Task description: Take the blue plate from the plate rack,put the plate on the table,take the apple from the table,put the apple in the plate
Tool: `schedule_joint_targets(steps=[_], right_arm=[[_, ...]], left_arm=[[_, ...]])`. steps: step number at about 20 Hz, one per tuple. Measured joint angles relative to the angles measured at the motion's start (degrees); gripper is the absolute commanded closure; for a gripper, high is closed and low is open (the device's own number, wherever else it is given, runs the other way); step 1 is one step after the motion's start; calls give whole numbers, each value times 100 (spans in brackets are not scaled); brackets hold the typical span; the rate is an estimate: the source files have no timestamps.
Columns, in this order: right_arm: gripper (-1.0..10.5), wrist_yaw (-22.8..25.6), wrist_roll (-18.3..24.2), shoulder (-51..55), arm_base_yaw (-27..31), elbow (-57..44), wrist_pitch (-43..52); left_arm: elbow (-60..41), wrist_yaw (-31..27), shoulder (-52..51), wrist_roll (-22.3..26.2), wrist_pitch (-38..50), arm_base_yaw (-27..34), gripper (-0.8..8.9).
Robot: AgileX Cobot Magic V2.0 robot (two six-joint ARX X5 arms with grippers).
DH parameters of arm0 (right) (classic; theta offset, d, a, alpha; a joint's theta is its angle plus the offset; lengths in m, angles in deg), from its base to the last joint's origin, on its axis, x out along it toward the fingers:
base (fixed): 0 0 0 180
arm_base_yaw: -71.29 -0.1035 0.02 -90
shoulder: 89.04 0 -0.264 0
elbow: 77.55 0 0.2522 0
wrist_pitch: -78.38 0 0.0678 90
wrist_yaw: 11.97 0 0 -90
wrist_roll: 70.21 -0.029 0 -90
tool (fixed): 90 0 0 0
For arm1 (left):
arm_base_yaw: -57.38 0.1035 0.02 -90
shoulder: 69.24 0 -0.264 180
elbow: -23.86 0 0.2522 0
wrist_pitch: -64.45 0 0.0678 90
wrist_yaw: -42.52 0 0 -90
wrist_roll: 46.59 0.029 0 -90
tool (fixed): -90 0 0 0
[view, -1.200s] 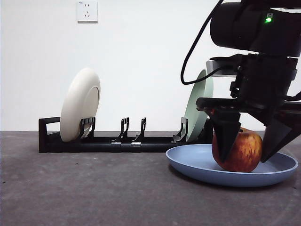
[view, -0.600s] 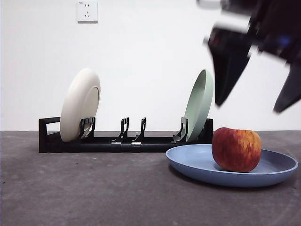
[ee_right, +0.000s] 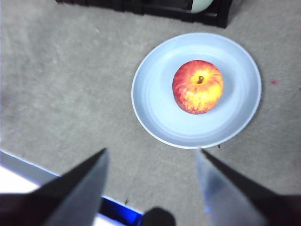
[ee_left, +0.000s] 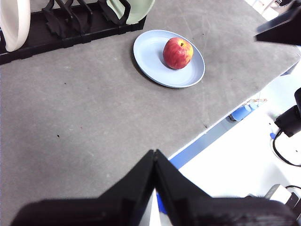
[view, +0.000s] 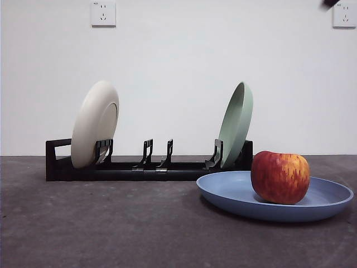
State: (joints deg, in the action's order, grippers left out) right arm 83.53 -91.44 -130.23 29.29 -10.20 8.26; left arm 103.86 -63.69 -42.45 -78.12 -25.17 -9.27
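The apple (view: 280, 177) sits upright in the blue plate (view: 234, 195), which lies flat on the table (view: 111, 223) in front of the plate rack's (view: 145, 167) right end. Both also show in the right wrist view, apple (ee_right: 197, 86) and blue plate (ee_right: 155, 103), and in the left wrist view, apple (ee_left: 178, 52) on the blue plate (ee_left: 148, 52). My right gripper (ee_right: 150, 157) hangs open high above them, holding nothing. My left gripper (ee_left: 154, 153) is shut and empty, back over the table's near edge. In the front view only a black tip (view: 329, 3) shows at the top right.
A cream-white plate (view: 96, 124) stands in the rack's left end and a pale green plate (view: 237, 124) in its right end. The table's edge (ee_left: 207, 136) runs close to the left gripper, with cables and floor beyond.
The right gripper, open around the apple a second ago, has risen away from it and left the front view. The apple stays in the blue plate.
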Motion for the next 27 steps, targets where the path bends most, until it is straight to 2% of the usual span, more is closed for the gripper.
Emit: schedule_joint_targets(steps=[7, 18, 21, 24, 27], right_arm=[[946, 120, -9, 267, 0, 529, -920], [946, 1320, -24, 245, 0, 608, -1327], [946, 1517, -24, 245, 0, 608, -1338], [946, 1572, -24, 243, 0, 608, -1338], [946, 1572, -24, 243, 0, 608, -1340]], left_arm=[[0, -11, 9, 0, 2, 0, 817], [0, -11, 20, 0, 2, -2, 817], [0, -11, 22, 0, 0, 20, 817], [0, -11, 81, 0, 2, 586, 817], [-4, -13, 151, 35, 2, 1799, 817]])
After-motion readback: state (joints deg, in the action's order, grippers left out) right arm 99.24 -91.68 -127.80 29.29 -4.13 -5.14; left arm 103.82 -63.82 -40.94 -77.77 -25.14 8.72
